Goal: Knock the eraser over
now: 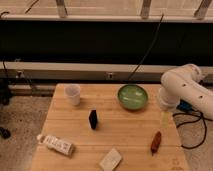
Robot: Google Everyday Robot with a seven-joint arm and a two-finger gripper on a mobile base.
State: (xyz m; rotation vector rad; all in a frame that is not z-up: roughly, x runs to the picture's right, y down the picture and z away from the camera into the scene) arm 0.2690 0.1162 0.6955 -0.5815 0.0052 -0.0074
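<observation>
Camera view shows my pincer (pixel 164 117) wide and empty, hanging by the bowl (pixel 132 96) at the table (pixel 130 135) edge. The eraser (pixel 93 119) stands tall mid-table, well apart, toward the cup (pixel 73 94) side. I should push it sideways.

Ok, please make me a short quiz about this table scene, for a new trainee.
1. True or false: the black eraser is standing upright on the wooden table.
2. Which of these is nearest to the gripper, which hangs over the table's right edge? A) white cup B) green bowl C) white patterned box
3. In the camera view, on which side of the eraser is the gripper, and do they touch?

Key: 1 true. 2 B. 3 On its right, well apart, no contact.
</observation>
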